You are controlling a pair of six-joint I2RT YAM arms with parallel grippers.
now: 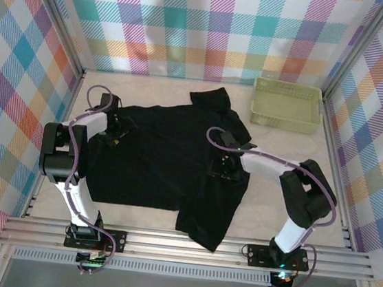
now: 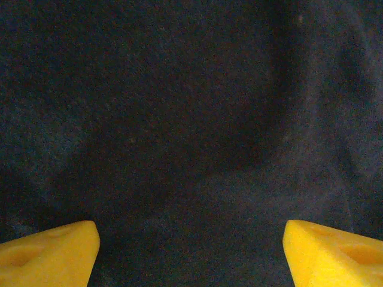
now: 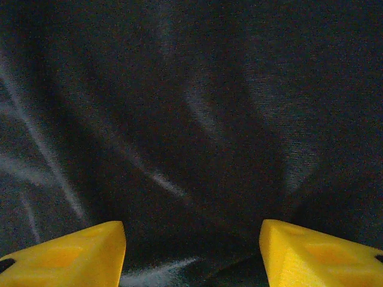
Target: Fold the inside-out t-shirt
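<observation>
Seen from above, the black t-shirt (image 1: 162, 161) lies spread flat across the middle of the table (image 1: 149, 87). One sleeve points toward the back and another trails toward the near edge. The left end effector (image 1: 117, 129) sits over the shirt's left edge, the right end effector (image 1: 222, 166) over its right side. A pale green basket (image 1: 284, 123) stands at the back right, apart from the shirt.

At the left wrist, the yellow fingertips (image 2: 54, 251) stand wide apart, released, with smooth dark fabric close beneath them.

At the right wrist, the fingertips are parted too, grasping nothing, above creased, faintly shiny cloth.
</observation>
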